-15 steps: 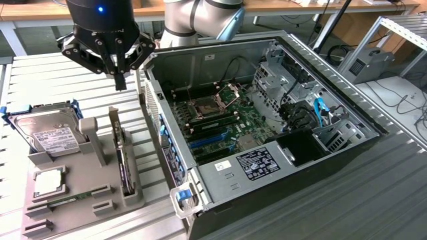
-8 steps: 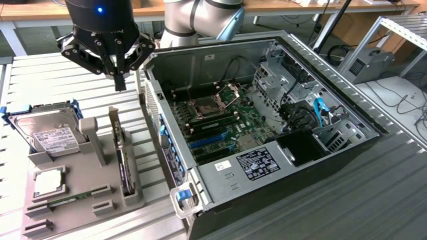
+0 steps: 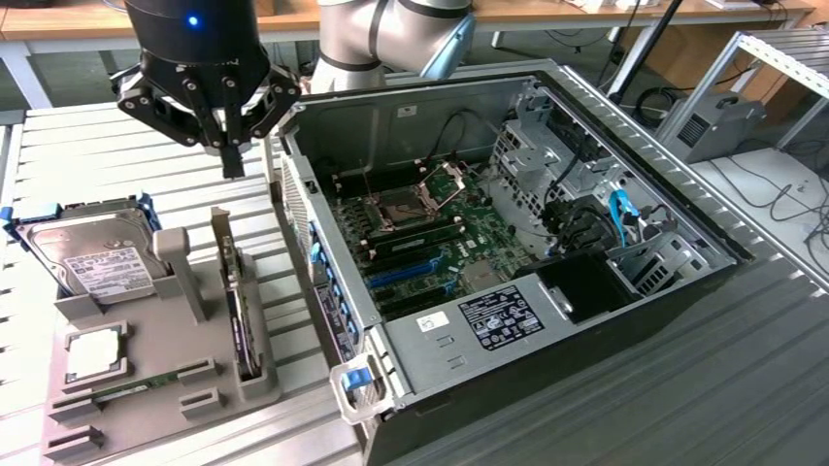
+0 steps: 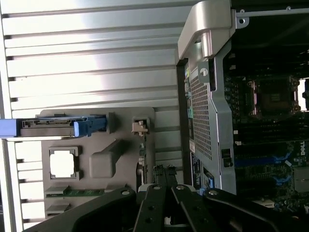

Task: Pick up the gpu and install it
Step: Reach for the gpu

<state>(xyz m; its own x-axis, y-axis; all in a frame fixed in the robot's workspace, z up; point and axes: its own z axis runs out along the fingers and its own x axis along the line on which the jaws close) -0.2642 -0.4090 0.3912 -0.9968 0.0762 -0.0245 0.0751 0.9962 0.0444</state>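
Observation:
The gpu (image 3: 236, 291) stands on its edge in a slot of the grey holder (image 3: 194, 291), at the exterior view's left of the open computer case (image 3: 518, 252). Its silver bracket end points toward the back of the table. In the wrist view the gpu (image 4: 141, 150) appears as a thin strip with the bracket at one end. My gripper (image 3: 232, 163) hangs above the holder's far end, over the card's bracket end and clear of it. The gripper (image 4: 164, 186) is shut with nothing between its fingers.
A hard drive (image 3: 97, 260) in a blue caddy, a processor (image 3: 93, 354) and a memory stick (image 3: 130, 388) also sit in the holder. The case lies on its side with the motherboard (image 3: 428, 243) exposed. The case's perforated back wall (image 4: 203, 106) stands close beside the holder.

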